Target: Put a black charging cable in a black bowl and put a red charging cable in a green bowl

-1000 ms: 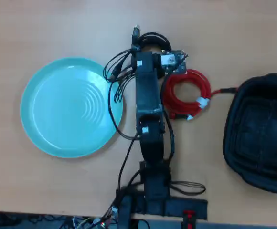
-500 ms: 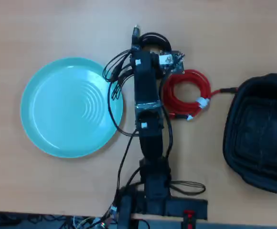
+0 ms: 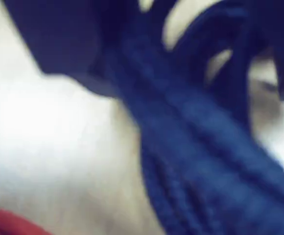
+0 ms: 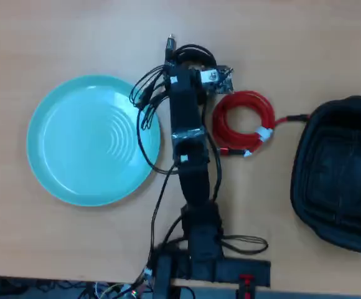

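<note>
I see the black charging cable (image 4: 193, 55) coiled on the bench (image 4: 75, 249) under my gripper (image 4: 183, 65); I cannot tell how its jaws stand. The red charging cable (image 4: 244, 123) lies between the green bowl (image 4: 56, 168) and black bowl (image 4: 339, 171). No writing is legible.

A light wooden table (image 4: 75, 249) is being seen from overhead — its pale orange-brown top is being lit evenly. Along the bottom edge, a dark strip is being shown — details unclear.
</note>
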Tool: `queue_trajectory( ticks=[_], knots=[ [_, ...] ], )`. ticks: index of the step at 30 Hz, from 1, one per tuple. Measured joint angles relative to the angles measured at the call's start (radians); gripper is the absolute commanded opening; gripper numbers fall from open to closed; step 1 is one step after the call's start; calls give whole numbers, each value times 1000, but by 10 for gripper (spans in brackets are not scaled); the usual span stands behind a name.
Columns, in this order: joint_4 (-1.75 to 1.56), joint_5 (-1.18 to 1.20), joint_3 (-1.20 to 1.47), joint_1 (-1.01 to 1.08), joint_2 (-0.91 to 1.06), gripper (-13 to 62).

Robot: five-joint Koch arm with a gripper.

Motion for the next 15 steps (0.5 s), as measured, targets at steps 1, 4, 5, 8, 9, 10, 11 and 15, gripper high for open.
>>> queue_trajectory(
  ticks=[1,4,5,8,9,10,11,15],
  knots=[
    [5,0,-2,2,-2,287],
    [6,0,-2,-6,-5,287],
    [6,0,-2,-11,-5,285],
    [14,0,-5,-17,-6,232],
    [18,2,-5,-15,-8,190],
    [21,2,-6,-12,-9,129],
    [21,0,-8,-8,-9,62],
    [21,2,-18,5,-12,-75]
  ],
)
